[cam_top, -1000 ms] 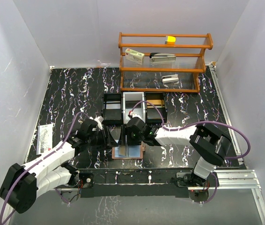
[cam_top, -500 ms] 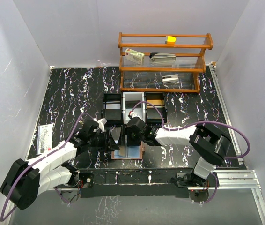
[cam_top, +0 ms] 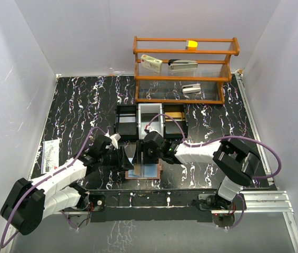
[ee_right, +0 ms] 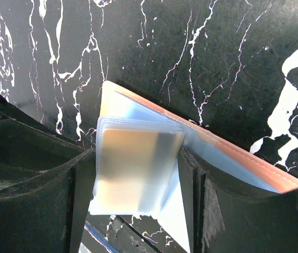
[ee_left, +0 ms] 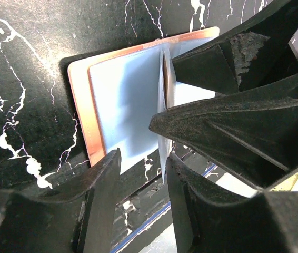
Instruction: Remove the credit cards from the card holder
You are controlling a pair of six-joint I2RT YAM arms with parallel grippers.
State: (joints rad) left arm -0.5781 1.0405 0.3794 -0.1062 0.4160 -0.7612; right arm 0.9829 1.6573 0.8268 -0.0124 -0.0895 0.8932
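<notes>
Nothing here can be read. The white-and-red box (cam_top: 151, 64) on the wooden shelf (cam_top: 180, 79) and the flat packet (cam_top: 50, 156) by the tabletop's (cam_top: 86, 105) left edge both carry print, but it is too small to make out. The card in the sleeve shows no legible marking.

By count there is one card holder (cam_top: 143, 173) and one credit card (ee_right: 133, 176) that I can tell, a yellowish rectangle blurred behind clear plastic. There are also three trays side by side, two black with a white one between them, and one shelf holding four things: the box, a yellow block (cam_top: 191, 45), a dark stapler (cam_top: 183, 64) and a small pale item (cam_top: 191, 88).

The card holder lies open near the middle of the tabletop's near edge, just in front of the trays. Its salmon cover is face down and its pale blue pockets face up. Its long axis runs left to right along that edge, and the fold points toward the far edge.

One clear sleeve leaf stands up from the fold. The right gripper (ee_right: 138, 155) has its fingers fairly wide and clasps that leaf across its width — each finger touches a side edge. The left gripper (ee_left: 142, 161) comes in low from the left with its fingers narrow but apart. The leaf's lower edge sits in the gap, just beside the right-hand finger, and is not pinched.
</notes>
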